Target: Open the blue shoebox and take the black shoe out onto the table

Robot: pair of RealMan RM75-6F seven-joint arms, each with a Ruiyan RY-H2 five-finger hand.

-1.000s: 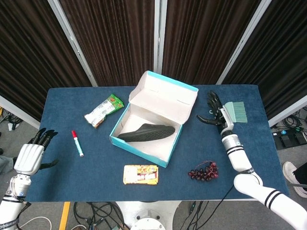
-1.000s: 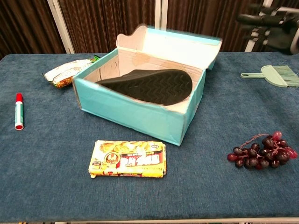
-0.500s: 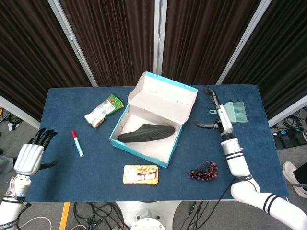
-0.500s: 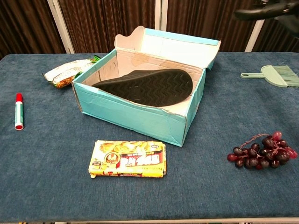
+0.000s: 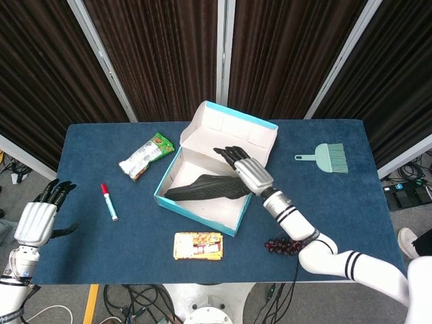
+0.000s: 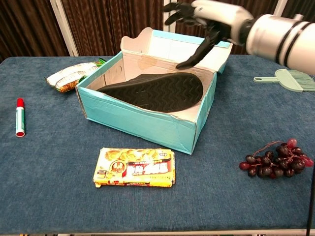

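Shoebox [image 5: 202, 202], blue, lid up; black shoe [image 5: 206, 187] inside, directly beneath the right robot hand [image 5: 244, 169]. That robot hand hovers with fingers spread, holding nothing. Left robot hand [image 5: 37, 217] likewise spread and empty, well apart.

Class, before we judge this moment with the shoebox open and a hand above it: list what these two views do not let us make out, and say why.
- Black shoe: its upper; chest view shows only the sole, and the right hand covers one end in the head view.
- Grapes: partly behind the right arm in the head view.
- Left hand: absent from the chest view.
- Yellow packet: print too small to read.
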